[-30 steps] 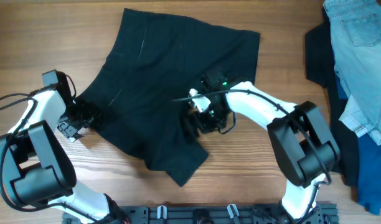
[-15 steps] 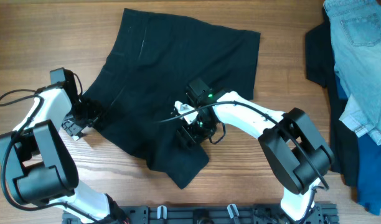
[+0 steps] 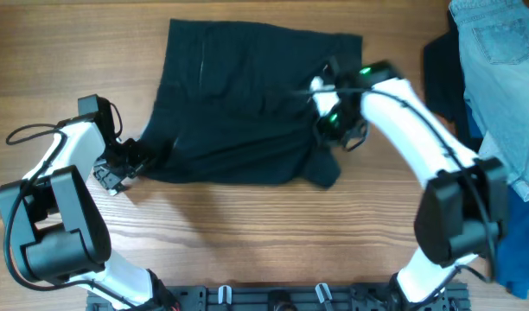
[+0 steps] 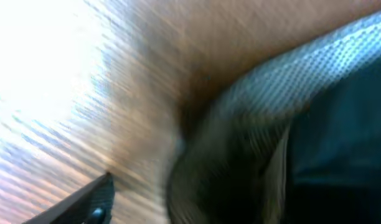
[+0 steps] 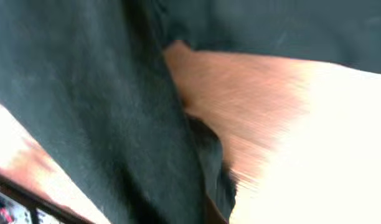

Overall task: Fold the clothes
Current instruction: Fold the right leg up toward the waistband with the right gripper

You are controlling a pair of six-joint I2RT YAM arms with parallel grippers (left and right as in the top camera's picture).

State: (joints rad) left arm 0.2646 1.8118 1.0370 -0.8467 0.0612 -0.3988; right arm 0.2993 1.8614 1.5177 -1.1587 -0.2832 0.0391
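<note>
The shorts [image 3: 234, 104] lie across the upper centre of the desk [image 3: 247, 250]. The right hand [image 3: 332, 117], clamped on them, lifts cloth at centre right, likely to fold it. The left hand [image 3: 130, 161] sits at their left edge, probably anchoring; whether it grips, I cannot tell.

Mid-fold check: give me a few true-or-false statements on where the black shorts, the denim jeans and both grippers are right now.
1. The black fabric shorts lie on the wooden table. True.
2. The light blue denim jeans sit at the table's left edge. False: they lie at the right edge in the overhead view.
3. The left gripper is at the shorts' left edge. True.
4. The right gripper is over bare wood, away from any cloth. False: it is at the shorts' right side, with cloth bunched just below it.
</note>
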